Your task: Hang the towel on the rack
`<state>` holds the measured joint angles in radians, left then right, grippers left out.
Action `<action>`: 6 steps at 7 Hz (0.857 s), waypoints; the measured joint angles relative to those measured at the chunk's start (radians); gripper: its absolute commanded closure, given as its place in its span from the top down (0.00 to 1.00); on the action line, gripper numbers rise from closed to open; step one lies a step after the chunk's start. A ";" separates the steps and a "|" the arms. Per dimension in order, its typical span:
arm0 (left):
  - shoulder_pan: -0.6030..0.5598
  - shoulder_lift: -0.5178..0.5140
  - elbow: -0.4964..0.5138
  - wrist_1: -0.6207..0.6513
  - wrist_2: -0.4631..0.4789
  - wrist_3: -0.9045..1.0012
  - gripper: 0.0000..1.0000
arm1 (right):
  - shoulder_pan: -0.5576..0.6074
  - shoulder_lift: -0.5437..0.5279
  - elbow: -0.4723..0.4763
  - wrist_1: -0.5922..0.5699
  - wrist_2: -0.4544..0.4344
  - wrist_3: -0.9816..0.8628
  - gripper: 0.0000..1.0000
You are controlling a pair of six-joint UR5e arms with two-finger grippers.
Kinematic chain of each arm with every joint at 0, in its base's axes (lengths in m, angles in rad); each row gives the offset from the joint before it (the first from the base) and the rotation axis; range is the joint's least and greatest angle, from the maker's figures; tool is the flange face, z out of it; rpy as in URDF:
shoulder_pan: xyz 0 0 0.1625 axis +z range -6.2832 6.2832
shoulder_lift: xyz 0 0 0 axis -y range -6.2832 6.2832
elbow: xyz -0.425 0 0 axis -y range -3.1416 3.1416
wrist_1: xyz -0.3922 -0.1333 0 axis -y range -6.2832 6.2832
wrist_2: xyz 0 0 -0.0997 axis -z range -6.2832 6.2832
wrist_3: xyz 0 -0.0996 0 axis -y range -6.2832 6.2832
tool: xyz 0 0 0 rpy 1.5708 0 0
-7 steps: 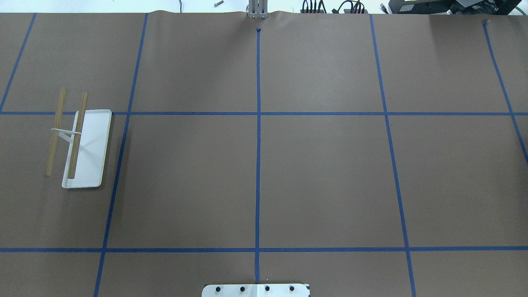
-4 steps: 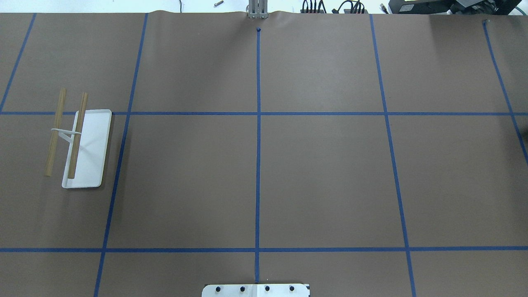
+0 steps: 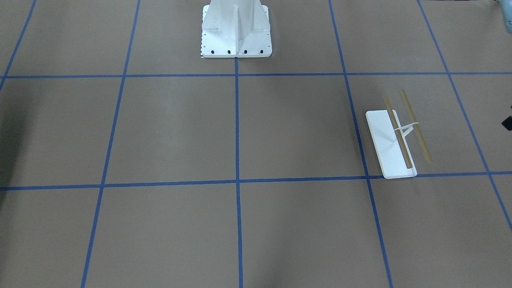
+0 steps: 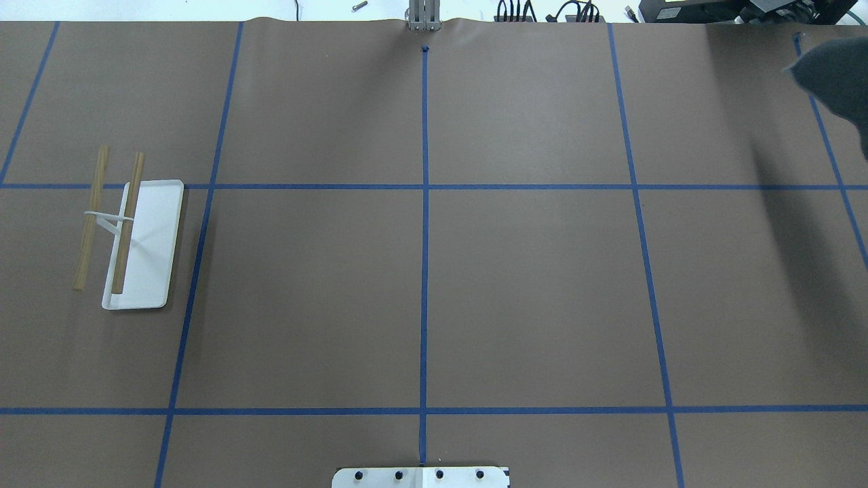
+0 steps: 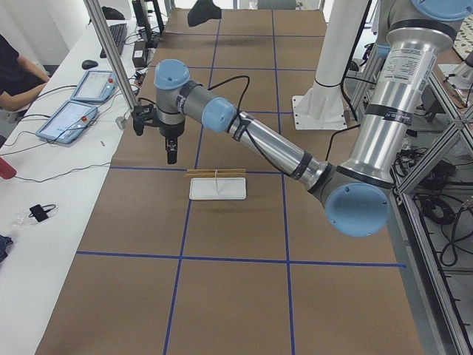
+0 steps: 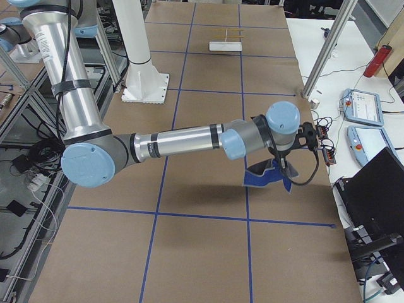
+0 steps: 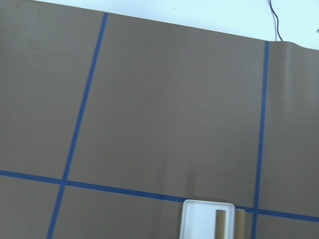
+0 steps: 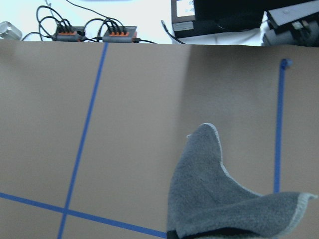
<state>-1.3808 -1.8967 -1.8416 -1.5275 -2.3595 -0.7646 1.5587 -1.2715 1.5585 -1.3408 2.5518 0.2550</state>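
Note:
The rack (image 4: 135, 244) stands on the table's left part, a white tray base with two tan wooden rods; it also shows in the front view (image 3: 394, 148), the left side view (image 5: 216, 187) and the left wrist view (image 7: 208, 219). The towel (image 6: 265, 175), dark grey and blue, hangs in the air from my right gripper (image 6: 281, 165) at the table's far right. It shows in the right wrist view (image 8: 214, 199) and at the overhead view's right edge (image 4: 834, 74). My left gripper (image 5: 171, 151) hovers near the rack; I cannot tell if it is open.
The white robot pedestal (image 3: 236, 32) is bolted at the table's near middle. Blue tape lines cross the brown table cover. Cables and power blocks (image 8: 89, 32) lie past the far edge. Tablets (image 5: 70, 118) and an operator sit at the side bench.
The dark grey towel has come into the overhead view at its upper right edge, with a shadow below it. The rack has not moved.

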 measured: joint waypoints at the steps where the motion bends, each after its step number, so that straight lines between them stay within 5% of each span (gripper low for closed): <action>1: 0.069 -0.065 0.006 0.000 -0.001 -0.129 0.98 | -0.068 0.028 0.118 -0.019 -0.013 0.086 0.00; 4: 0.257 -0.268 0.044 -0.040 -0.001 -0.484 0.98 | -0.377 0.052 0.475 -0.057 -0.252 0.212 0.00; 6: 0.350 -0.353 0.107 -0.175 0.003 -0.664 0.98 | -0.613 0.062 0.613 -0.071 -0.477 0.310 0.00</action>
<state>-1.0304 -2.2497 -1.7341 -1.7026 -2.3565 -1.4285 0.9459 -1.2091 2.1715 -1.4121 2.0752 0.5648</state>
